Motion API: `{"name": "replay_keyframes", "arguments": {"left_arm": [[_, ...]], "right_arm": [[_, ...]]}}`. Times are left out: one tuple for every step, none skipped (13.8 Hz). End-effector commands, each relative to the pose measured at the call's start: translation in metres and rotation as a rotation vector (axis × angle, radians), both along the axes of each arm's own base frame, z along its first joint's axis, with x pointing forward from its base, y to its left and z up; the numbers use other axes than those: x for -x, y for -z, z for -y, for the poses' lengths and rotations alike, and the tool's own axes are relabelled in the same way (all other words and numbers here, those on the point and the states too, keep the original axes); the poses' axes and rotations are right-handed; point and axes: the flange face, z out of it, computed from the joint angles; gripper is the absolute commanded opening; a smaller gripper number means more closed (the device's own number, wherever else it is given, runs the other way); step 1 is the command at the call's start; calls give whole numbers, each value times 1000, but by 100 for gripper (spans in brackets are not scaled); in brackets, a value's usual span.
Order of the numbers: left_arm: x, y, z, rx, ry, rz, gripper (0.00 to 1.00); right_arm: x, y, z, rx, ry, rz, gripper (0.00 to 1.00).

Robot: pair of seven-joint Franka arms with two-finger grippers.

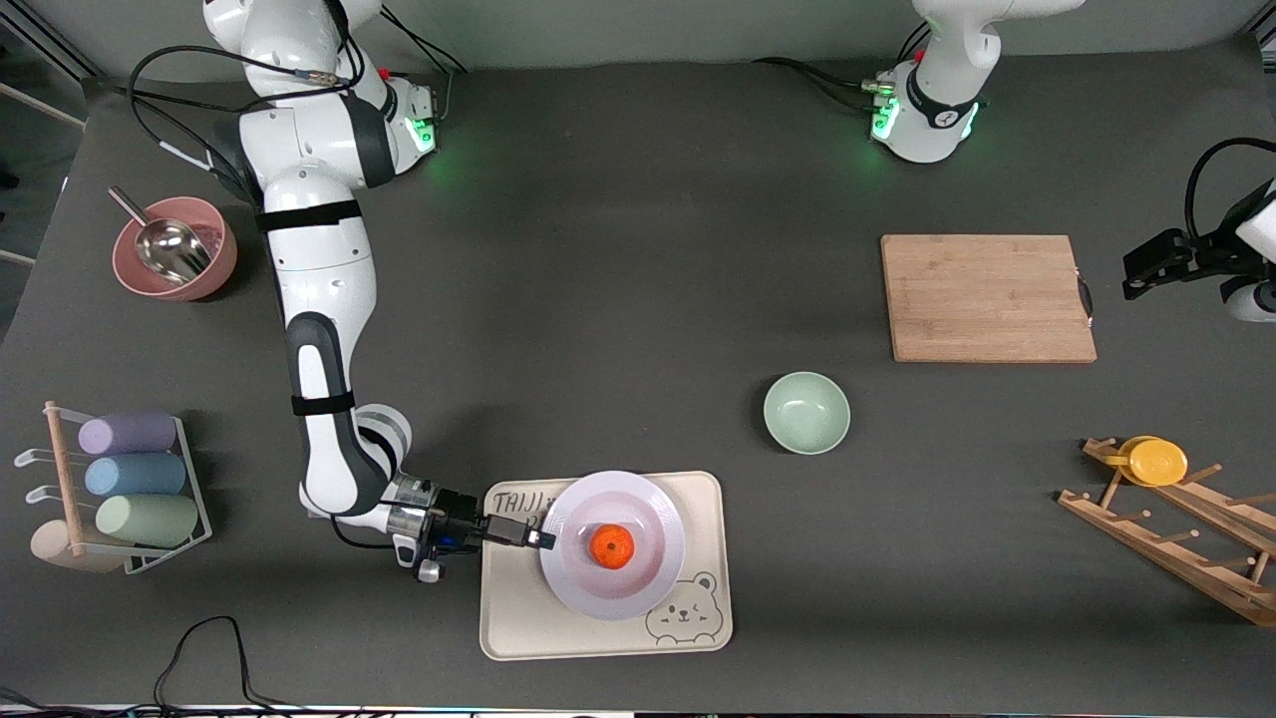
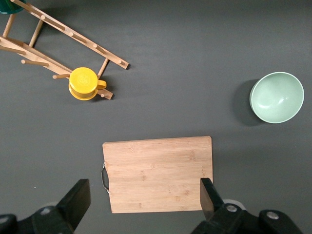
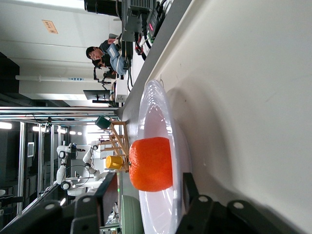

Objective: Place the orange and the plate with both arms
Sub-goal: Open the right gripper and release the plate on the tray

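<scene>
The white plate (image 1: 638, 509) lies on the cream bear tray (image 1: 598, 633), with the orange (image 1: 611, 546) in its middle. My right gripper (image 1: 538, 538) is low at the plate's rim on the side toward the right arm's end. It is open, with one finger above the rim and one below. The right wrist view shows the orange (image 3: 151, 163) on the plate (image 3: 156, 117) just past the fingers (image 3: 187, 187). My left gripper (image 1: 1136, 277) is open and empty, and waits above the table at the cutting board's edge (image 2: 145, 195).
A bamboo cutting board (image 1: 987, 297) and a mint-green bowl (image 1: 806, 412) lie toward the left arm's end. A wooden rack holds a yellow cup (image 1: 1156, 461). A pink bowl with a scoop (image 1: 174, 249) and a rack of pastel cups (image 1: 130, 479) stand toward the right arm's end.
</scene>
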Motion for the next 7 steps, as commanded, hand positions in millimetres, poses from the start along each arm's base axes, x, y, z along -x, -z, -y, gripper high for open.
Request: {"name": "replay_keyframes", "arguments": {"left_arm": [[5, -3, -1, 12, 13, 15, 100], [5, -3, -1, 12, 13, 15, 100], [5, -3, -1, 12, 13, 15, 100], [5, -2, -1, 12, 13, 15, 100], [5, -2, -2, 12, 12, 13, 100], [5, -1, -2, 12, 12, 12, 100], [5, -2, -2, 12, 12, 15, 100]], "right_arm": [[-6, -8, 4, -1, -10, 2, 64], [-6, -10, 4, 22, -29, -9, 64], [-8, -18, 5, 44, -43, -24, 64], [-13, -25, 17, 70, -37, -34, 63], [-15, -30, 26, 85, -36, -30, 64], [-18, -39, 34, 107, -47, -20, 64], [-19, -45, 44, 150, -78, -12, 64]]}}
